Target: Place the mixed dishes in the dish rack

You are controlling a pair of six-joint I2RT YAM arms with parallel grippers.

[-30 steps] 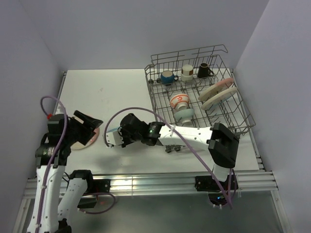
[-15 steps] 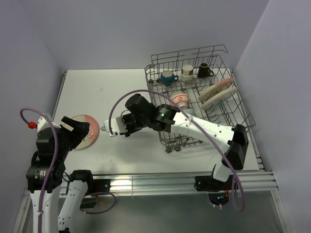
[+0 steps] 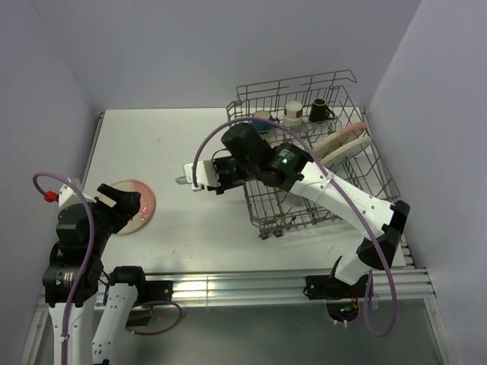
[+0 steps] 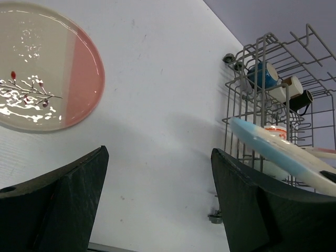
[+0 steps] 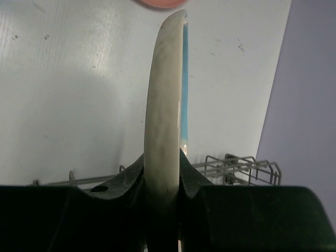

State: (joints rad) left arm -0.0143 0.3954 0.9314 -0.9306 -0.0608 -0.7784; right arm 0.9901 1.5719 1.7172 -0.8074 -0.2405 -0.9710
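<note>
Edgewise, the right fingers [image 5: 126, 176] clench the blue plate [image 5: 164, 105], presumably to slot it between dish rack [image 3: 297, 80] tines; the left fingers [image 4: 58, 205] hang released above the pink plate [image 4: 47, 89].

Two arms, same build: white shell links joined by black round housings. My left arm [image 3: 72, 228], my right arm [image 3: 346, 199].
Lilac cable [image 3: 91, 228] runs along the left one and ends in a small red plug [image 3: 50, 196]. Second lilac cable [image 3: 228, 125] arcs along the right one.
Small green light [image 3: 284, 160] on a black housing of the right arm.
Left fingers [image 4: 58, 205]: matte black, broad wedges. Right fingers [image 5: 236, 215]: same matte black, blocky.
Black base block [image 3: 327, 287] on a ribbed aluminium rail [image 3: 228, 285].
</note>
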